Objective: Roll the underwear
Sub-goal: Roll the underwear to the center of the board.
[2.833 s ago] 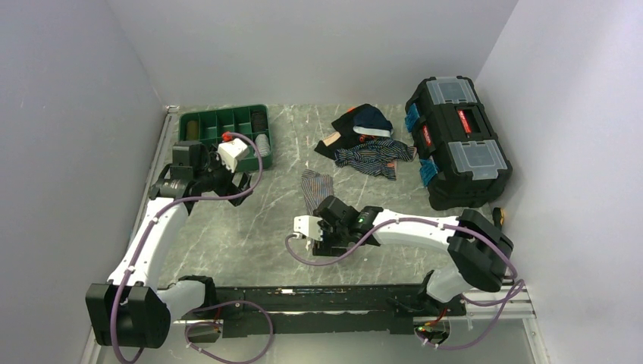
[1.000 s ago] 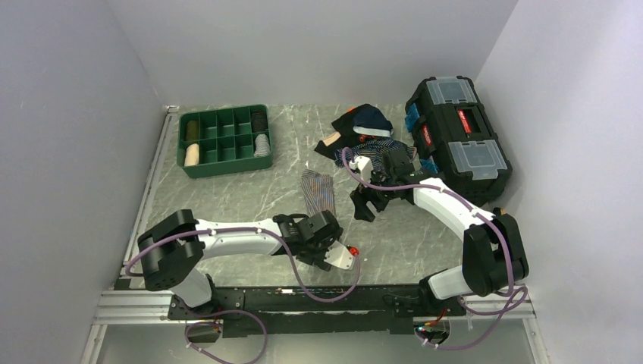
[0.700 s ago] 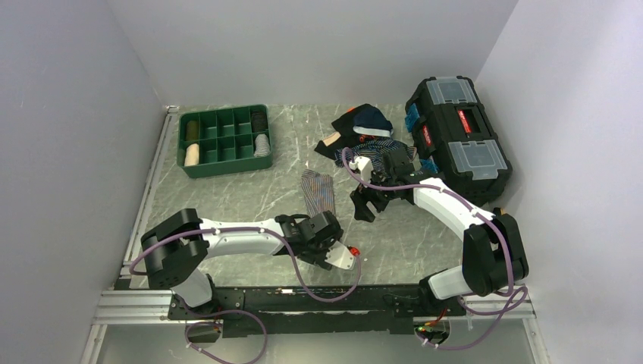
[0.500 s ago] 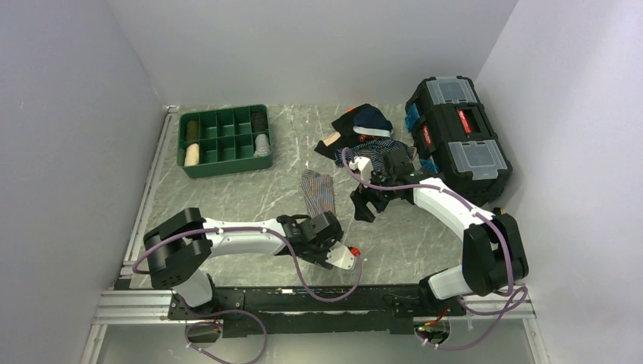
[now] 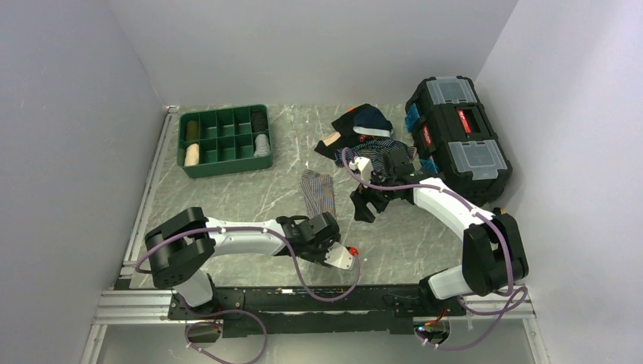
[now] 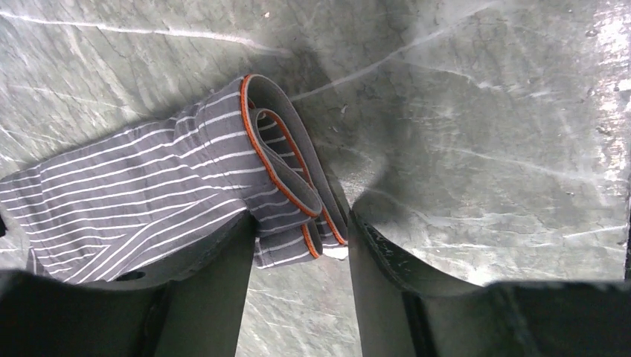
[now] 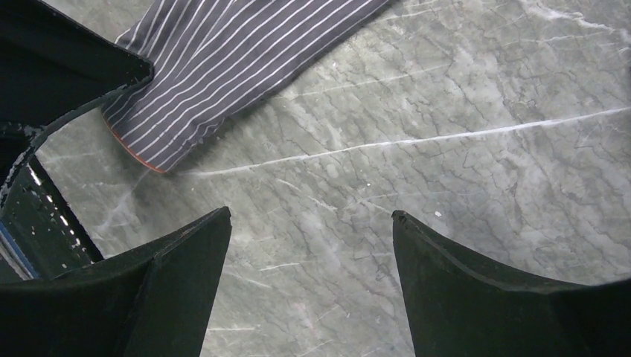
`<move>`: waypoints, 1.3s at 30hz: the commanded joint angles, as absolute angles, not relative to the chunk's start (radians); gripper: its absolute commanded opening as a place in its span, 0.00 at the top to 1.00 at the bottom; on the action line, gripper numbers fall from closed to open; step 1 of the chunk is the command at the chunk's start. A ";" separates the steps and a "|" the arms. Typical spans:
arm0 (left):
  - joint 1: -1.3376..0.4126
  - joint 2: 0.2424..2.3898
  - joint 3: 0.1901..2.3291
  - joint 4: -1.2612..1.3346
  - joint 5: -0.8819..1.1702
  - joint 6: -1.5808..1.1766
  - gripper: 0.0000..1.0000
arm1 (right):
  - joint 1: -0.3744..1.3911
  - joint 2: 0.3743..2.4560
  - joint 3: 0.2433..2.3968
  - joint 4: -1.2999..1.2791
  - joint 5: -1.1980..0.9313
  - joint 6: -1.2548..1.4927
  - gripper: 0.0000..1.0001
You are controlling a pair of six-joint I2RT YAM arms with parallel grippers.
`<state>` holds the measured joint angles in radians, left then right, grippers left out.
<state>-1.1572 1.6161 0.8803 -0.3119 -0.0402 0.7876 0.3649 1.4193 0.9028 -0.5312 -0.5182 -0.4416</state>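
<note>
The underwear (image 5: 317,190) is a grey strip of cloth with thin white stripes and orange edging, lying folded on the marble table's middle. In the left wrist view its near end (image 6: 286,178) is curled over in a small roll. My left gripper (image 6: 301,223) is open, low at the table, with that curled end between its fingertips; the left finger (image 6: 216,260) overlaps the cloth. In the top view it sits at the strip's near end (image 5: 318,222). My right gripper (image 5: 364,205) is open and empty over bare table right of the strip (image 7: 223,67).
A green compartment tray (image 5: 225,139) with rolled items stands at the back left. A pile of dark and navy-striped garments (image 5: 366,140) lies at the back centre. A black toolbox (image 5: 457,140) stands at the back right, close behind my right arm.
Since 2.8 s ago the left arm came from the green tray to the strip's near end and the right arm moved off to its right. Over the last second both barely move.
</note>
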 commanded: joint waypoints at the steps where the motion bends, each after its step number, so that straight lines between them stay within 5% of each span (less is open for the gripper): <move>1: -1.134 1.626 0.867 -0.294 0.016 0.758 0.49 | 0.359 1.420 0.937 -0.535 -0.552 -0.449 0.18; 12: -1.092 1.629 0.857 -0.296 0.124 0.728 0.76 | 0.359 1.429 0.937 -0.545 -0.555 -0.451 0.18; 22: -0.936 1.671 1.010 -0.499 0.458 0.666 1.00 | 0.359 1.393 0.946 -0.574 -0.592 -0.451 0.18; 39: -0.595 2.114 1.405 -0.935 1.086 0.628 1.00 | 0.357 1.221 0.898 -0.512 -0.611 -0.443 0.17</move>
<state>-0.6441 1.9942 1.2999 -0.7670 0.8650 0.6167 0.3595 1.2701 0.9024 -0.5438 -0.5617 -0.4225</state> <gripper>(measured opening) 0.037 0.830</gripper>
